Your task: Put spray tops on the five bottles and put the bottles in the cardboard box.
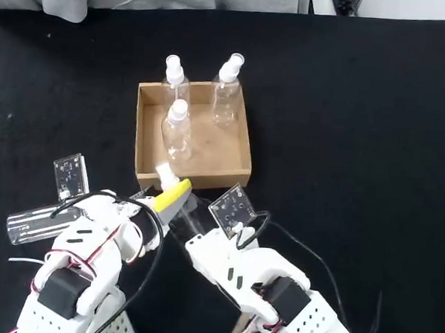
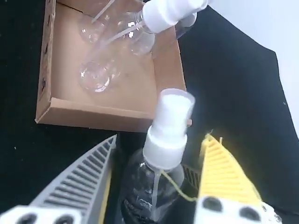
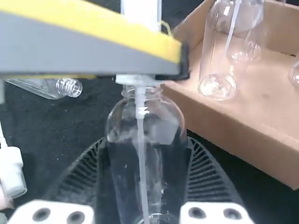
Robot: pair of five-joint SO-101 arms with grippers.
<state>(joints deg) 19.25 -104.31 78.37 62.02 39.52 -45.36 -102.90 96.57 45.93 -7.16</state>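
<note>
A clear bottle (image 1: pixel 193 219) (image 3: pixel 142 140) stands just in front of the cardboard box (image 1: pixel 192 178), with my right gripper (image 3: pixel 145 140) shut on its body. A white spray top (image 2: pixel 168 121) (image 1: pixel 164 175) sits in its neck. My left gripper (image 2: pixel 161 140) (image 1: pixel 169 192) straddles that top, its grey and yellow fingers open with small gaps on each side. Three capped bottles stand in the box (image 1: pixel 175 78) (image 1: pixel 226 92) (image 1: pixel 178 130). One uncapped bottle (image 1: pixel 36 225) (image 3: pixel 46 86) lies on the table to the left.
The table is covered in black cloth (image 1: pixel 358 144). A loose white spray top (image 3: pixel 11 172) lies near the left arm. The box's open floor (image 2: pixel 135 88) has free room toward its front right. Both arm bodies crowd the near edge.
</note>
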